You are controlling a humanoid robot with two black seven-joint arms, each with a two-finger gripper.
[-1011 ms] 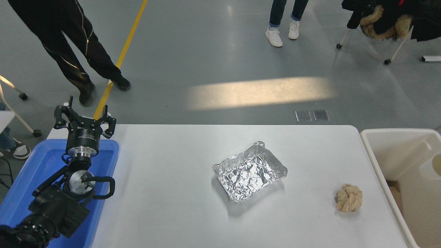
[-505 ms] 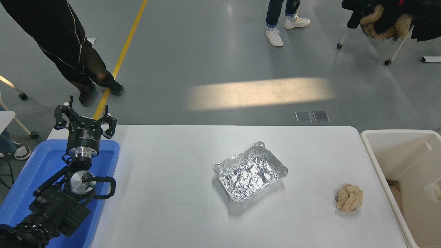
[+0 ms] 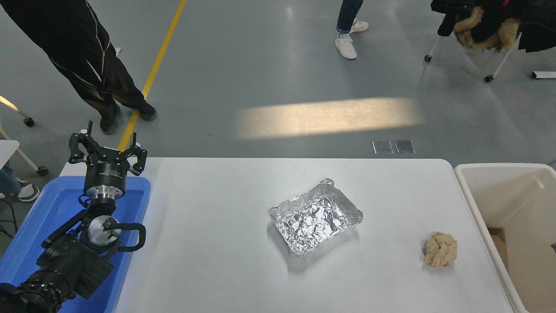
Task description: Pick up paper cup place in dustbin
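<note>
- At the right edge of the frame, the dustbin (image 3: 480,208) shows cream walls, a brown item at the bottom and a dark tip at the right edge; the paper cup, visible inside it a second ago and lower half a second ago, is no longer in view.
- Judgement: the cup has dropped below the frame edge inside the bin; placement appears complete.
- Right arm: only a dark gripper tip in view.
- Left gripper (image 3: 106,148): parked at lower left over the blue tray (image 3: 56,204), fingers spread, holding nothing, unchanged.
- Foil tray (image 3: 315,216) and paper ball (image 3: 440,248): unmoved on the table (image 3: 208,261).
</note>
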